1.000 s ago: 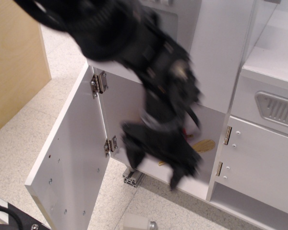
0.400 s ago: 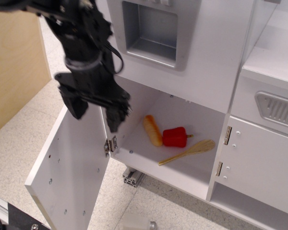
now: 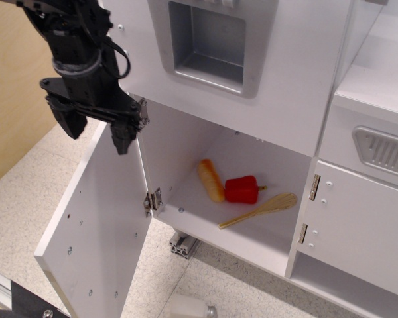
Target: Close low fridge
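Note:
The low fridge (image 3: 252,248) is a white toy-kitchen compartment and it stands wide open. Its flat white door (image 3: 96,218) swings out to the left on two silver hinges (image 3: 151,199), showing its inner face. My black gripper (image 3: 96,136) hangs open and empty just above the door's top edge, near the upper hinge. Inside the fridge lie a bread roll (image 3: 211,179), a red pepper (image 3: 242,189) and a wooden whisk (image 3: 262,209). The door's handle is hidden on its far side.
A white panel with a recessed grey dispenser niche (image 3: 209,40) sits above the fridge. A white cabinet with a grey vented panel (image 3: 383,151) stands to the right. A wooden board (image 3: 16,79) stands at the left. The floor is speckled.
My arm has swung from in front of the fridge opening up and to the left, over the door's top edge. The door has not moved.

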